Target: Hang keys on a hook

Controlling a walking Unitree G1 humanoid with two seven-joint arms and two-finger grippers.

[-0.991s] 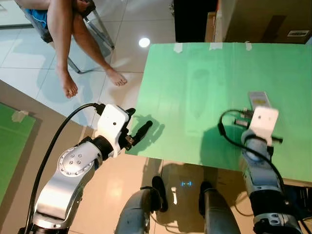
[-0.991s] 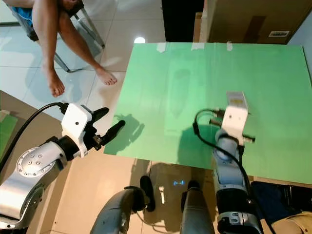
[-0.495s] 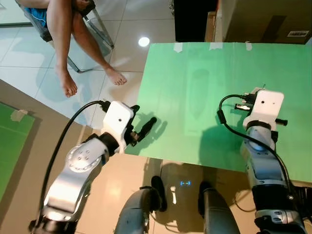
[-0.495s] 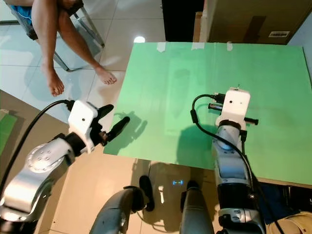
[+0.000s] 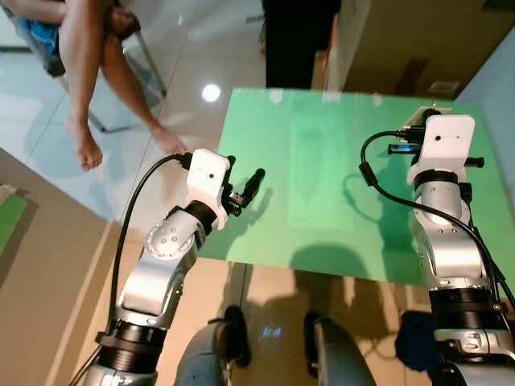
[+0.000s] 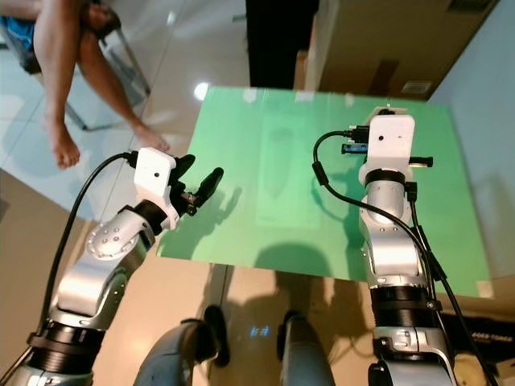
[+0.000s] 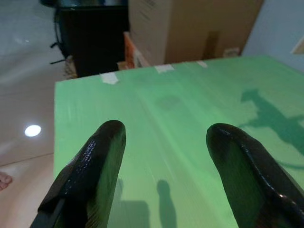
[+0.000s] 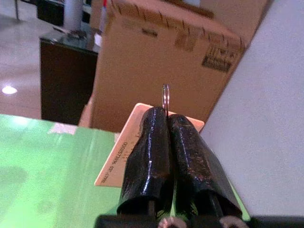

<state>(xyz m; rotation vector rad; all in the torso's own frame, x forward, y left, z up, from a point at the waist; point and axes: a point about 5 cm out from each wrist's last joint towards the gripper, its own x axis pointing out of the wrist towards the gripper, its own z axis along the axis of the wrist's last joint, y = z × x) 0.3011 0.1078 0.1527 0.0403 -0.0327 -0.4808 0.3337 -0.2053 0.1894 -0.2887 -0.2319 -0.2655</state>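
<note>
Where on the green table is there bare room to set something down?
The green table lies bare between the left hand at its near-left edge and the right hand, raised over its right side. Cardboard boxes crowd the far edge.

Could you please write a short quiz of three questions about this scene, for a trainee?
1. True or false: the left tool is open above the green table.
2. What sticks out between the shut fingers of the right tool? A) a metal key ring B) a pen C) a spoon
3. What large brown thing stands behind the table?

Key: 1 true; 2 A; 3 a cardboard box.
</note>
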